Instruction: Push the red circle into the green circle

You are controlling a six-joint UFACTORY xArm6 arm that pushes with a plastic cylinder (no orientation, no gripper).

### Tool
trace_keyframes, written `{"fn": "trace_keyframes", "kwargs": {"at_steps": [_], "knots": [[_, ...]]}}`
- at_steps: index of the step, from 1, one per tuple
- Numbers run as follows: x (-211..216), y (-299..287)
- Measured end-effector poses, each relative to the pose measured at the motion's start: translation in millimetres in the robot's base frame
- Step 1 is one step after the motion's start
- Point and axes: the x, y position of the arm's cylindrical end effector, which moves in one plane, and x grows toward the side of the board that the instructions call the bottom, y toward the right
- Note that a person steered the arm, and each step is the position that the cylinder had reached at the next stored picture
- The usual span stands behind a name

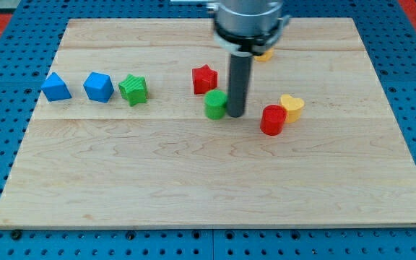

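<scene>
The red circle (272, 120) lies right of the board's middle, touching a yellow heart (292, 106) on its upper right. The green circle (216, 104) lies to its left, near the board's centre. My tip (235, 115) stands just right of the green circle, touching or nearly touching it, and left of the red circle with a small gap between. The dark rod rises from the tip to the arm's head at the view's top.
A red star (204, 79) lies just above-left of the green circle. A green star (133, 89), a blue cube (98, 87) and a blue triangular block (55, 87) line up at the left. A yellow block (265, 54) peeks from behind the arm.
</scene>
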Motion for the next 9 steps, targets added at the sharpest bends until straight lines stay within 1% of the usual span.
{"fn": "trace_keyframes", "kwargs": {"at_steps": [1,2,3,4,5,6,7,8,9], "knots": [[1,-27],[35,19],[84,82],[59,135],[34,117],[20,71],[18,42],[7,32],[-19,17]]}}
